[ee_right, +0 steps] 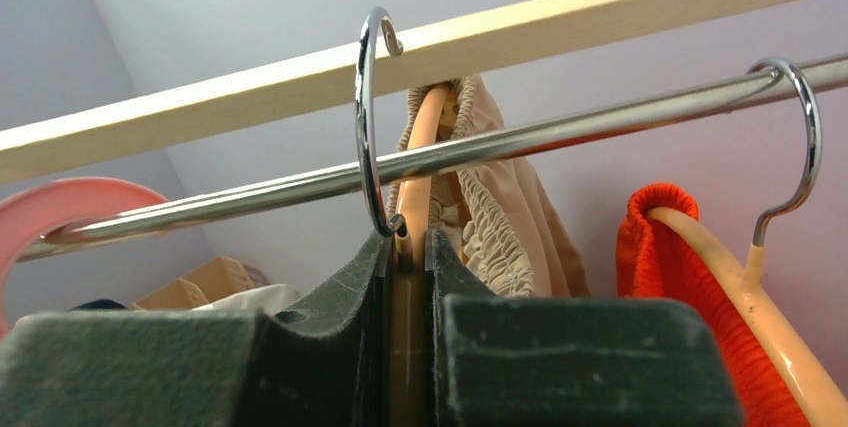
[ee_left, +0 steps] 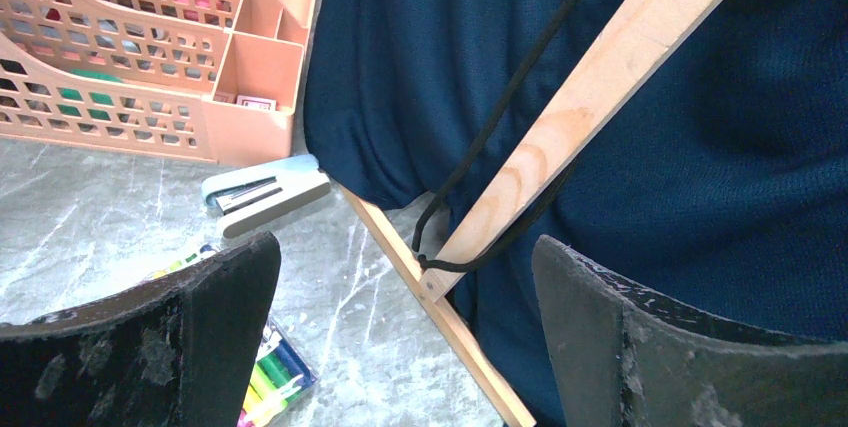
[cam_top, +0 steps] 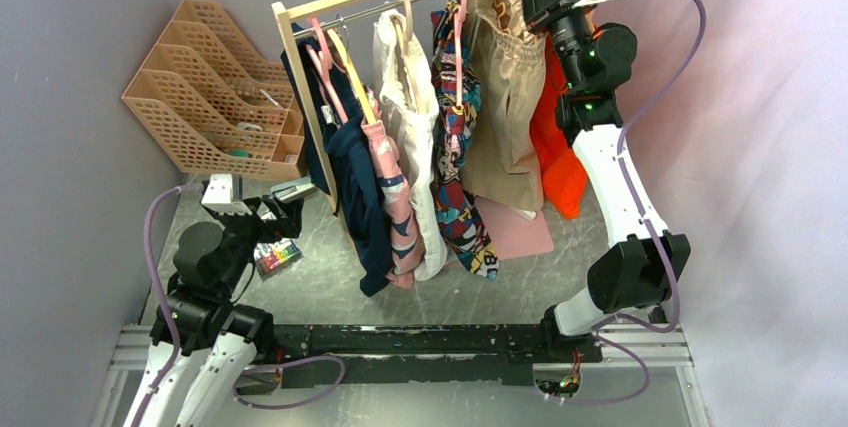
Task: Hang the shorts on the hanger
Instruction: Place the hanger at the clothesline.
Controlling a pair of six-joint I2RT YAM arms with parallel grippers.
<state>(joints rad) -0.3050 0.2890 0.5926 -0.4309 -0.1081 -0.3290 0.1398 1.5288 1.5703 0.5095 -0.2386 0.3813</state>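
My right hand point(ee_right: 408, 247) is pinching the hanger point(ee_right: 412, 147) tightly, just under the metal rail point(ee_right: 600, 125); its hook point(ee_right: 364, 117) goes round the rail. The shorts point(cam_top: 505, 117) hang on this hanger, below the rail. My left hand point(ee_left: 403, 257) is spread wide, far below the rail, and holds nothing.
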